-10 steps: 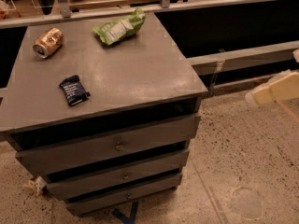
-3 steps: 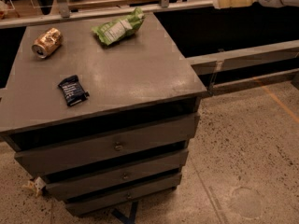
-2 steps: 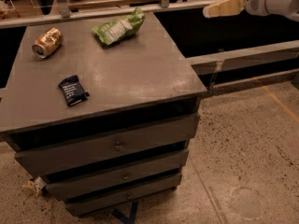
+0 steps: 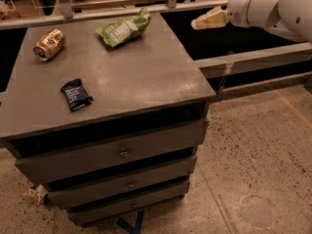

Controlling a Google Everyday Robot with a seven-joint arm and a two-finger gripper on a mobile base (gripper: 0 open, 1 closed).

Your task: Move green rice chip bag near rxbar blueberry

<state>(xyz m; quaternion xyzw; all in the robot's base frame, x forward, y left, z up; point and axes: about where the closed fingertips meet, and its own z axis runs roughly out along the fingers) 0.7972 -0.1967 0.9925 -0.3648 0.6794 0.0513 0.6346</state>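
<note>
Green rice chip bag (image 4: 123,29): far side of the table (image 4: 146,77), right of the middle, close to the back edge. Lies flat and crinkled, white label panel facing up, long axis slanting toward the far right corner. Touches nothing else on the top.

Rxbar blueberry (image 4: 76,94): toward the front left of the same top, well apart from the bag. Lies flat, dark navy with white text lines, turned slightly askew to the table's edges.

Dented gold can (image 4: 49,44): on its side near the far left corner, one end toward the front left. Sits well apart from the bag and apart from the bar too.

End effector (image 4: 207,19): up in the air beyond the table's right edge, above the dark gap beside it, cream-coloured tip pointing left toward the bag's side of the table. Apart from the bag, touching neither it nor the table top. Open or closed: open. Hangs at the end of a white arm (image 4: 273,9) reaching in from the upper right corner.

Below the top: three drawers (image 4: 117,152), stacked, each with a small knob. Speckled floor (image 4: 258,145) to the right.
</note>
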